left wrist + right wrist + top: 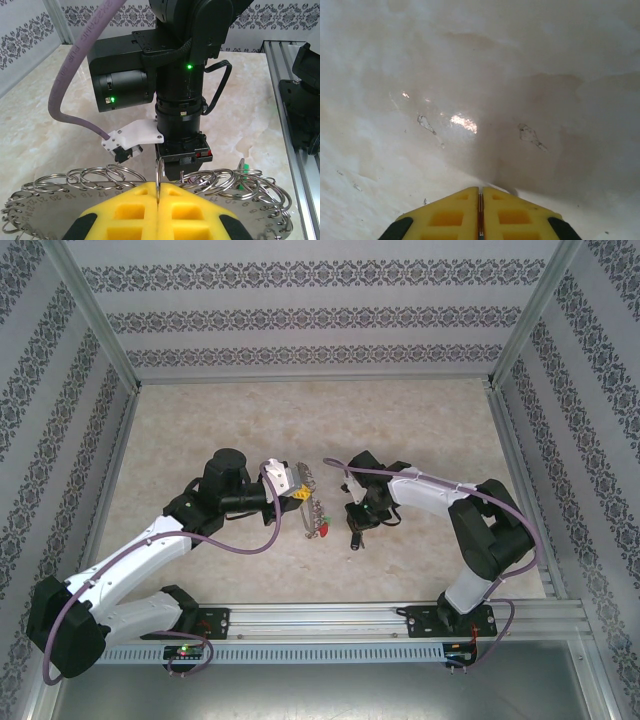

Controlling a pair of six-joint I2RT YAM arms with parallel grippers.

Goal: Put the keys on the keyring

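Left gripper point(158, 192) is clamping its yellow pads on one upright loop of the keyring point(50, 207), holding it mid-table with its long axis running near to far. Right gripper point(480, 196), just right of it, is pinching a thin metal sliver point(480, 222), likely a key blade. Red key point(323, 531) is sitting at the keyring's near end.

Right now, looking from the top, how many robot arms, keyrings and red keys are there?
Robot arms: 2 (left arm, right arm)
keyring: 1
red key: 1
Total: 4
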